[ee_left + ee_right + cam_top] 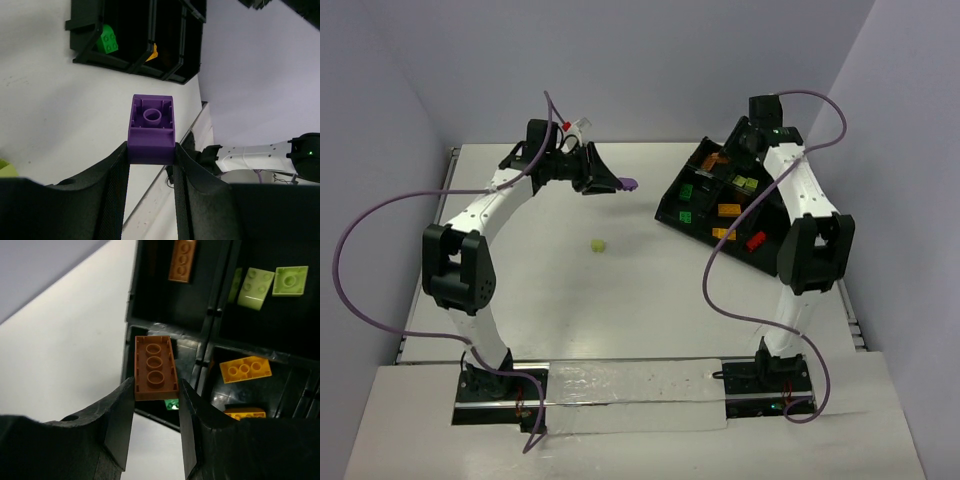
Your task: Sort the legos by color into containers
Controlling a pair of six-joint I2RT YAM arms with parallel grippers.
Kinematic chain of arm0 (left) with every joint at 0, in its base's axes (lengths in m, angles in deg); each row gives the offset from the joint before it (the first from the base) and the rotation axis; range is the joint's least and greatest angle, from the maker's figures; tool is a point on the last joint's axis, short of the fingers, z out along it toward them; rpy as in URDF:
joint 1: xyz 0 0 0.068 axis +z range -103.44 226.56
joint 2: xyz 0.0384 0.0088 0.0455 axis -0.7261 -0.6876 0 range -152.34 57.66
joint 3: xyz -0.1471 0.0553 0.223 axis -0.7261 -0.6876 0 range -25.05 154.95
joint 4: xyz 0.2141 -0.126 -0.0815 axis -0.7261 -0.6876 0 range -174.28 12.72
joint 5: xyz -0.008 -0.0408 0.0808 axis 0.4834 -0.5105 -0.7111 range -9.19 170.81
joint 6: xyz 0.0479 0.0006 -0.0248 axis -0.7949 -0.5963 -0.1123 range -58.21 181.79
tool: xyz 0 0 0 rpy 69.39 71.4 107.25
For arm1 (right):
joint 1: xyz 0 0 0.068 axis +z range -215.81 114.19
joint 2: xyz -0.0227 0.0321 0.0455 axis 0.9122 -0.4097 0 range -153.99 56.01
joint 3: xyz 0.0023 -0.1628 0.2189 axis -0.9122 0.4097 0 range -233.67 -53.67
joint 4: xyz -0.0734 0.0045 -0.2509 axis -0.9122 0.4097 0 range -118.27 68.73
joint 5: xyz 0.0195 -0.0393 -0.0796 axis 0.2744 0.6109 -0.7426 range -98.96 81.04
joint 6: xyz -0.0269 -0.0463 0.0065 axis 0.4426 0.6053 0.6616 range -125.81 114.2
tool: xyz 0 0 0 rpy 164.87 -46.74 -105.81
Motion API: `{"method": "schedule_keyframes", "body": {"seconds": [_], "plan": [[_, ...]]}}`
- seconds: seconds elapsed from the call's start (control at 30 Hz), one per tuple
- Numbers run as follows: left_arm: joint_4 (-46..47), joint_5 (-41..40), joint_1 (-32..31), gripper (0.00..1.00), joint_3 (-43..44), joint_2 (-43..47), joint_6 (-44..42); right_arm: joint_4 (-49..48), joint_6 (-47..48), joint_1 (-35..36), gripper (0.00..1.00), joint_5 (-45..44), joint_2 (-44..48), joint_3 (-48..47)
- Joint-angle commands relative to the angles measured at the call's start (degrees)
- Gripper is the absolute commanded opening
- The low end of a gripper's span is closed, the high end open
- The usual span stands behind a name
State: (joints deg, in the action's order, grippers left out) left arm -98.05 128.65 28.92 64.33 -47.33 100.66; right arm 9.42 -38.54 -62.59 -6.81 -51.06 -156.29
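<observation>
The left fingers (112, 200) were black around a purple brick (151, 129), the right fingers (115, 430) black too on a brown-orange brick (155, 367), the tray (216, 315) black, and a lone yellow-green brick (597, 245) lay on the white table (620, 300).

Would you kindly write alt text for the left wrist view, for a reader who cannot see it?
The left pincer grips a purple brick, hollow underside toward the camera, over a white table. Beyond lies a black tray holding a green brick.
</observation>
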Motion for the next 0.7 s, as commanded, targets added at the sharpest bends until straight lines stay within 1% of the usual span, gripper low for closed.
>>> {"method": "schedule_keyframes", "body": {"seconds": [0.0,0.17,0.2,0.3,0.33,0.37,0.43,0.5,0.53,0.67], "plan": [[-6.8,-2.4,-1.1,0.00,6.1,-0.8,-5.4,0.5,0.7,-0.1,0.00,-4.8,-5.7,-8.4],[-7.2,-2.5,-1.9,0.00,7.3,-0.4,-5.4,-0.8,0.5,-0.1,0.00,-6.3,-9.5,-10.1],[-7.0,-2.3,-2.2,0.00,7.3,-0.4,-5.4,-1.1,0.6,-0.1,0.02,-6.3,-9.9,-10.3],[-6.8,-2.2,-3.1,0.00,7.5,-0.4,-5.1,-0.6,1.0,-0.1,0.27,-5.6,-12.9,-13.2],[-6.7,-2.1,-3.4,0.00,7.7,-0.5,-5.0,0.3,1.3,-0.1,0.45,-5.1,-14.1,-14.7],[-6.6,-2.1,-3.6,0.00,8.0,-0.6,-5.0,0.7,1.6,-0.1,0.56,-4.9,-14.5,-15.3],[-6.5,-2.0,-4.1,0.00,8.3,-0.8,-4.8,0.8,1.8,-0.1,0.65,-4.4,-14.9,-16.1],[-6.1,-1.7,-4.5,0.00,8.8,-1.0,-4.5,0.9,2.2,-0.1,0.69,-3.7,-14.6,-17.0],[-6.0,-1.5,-4.5,0.00,9.0,-1.1,-4.2,1.2,2.3,-0.1,0.70,-3.6,-14.4,-17.1],[-5.2,-0.9,-4.6,0.00,9.6,-1.4,-3.8,1.1,2.7,0.0,0.67,-2.2,-10.7,-14.8]]}}
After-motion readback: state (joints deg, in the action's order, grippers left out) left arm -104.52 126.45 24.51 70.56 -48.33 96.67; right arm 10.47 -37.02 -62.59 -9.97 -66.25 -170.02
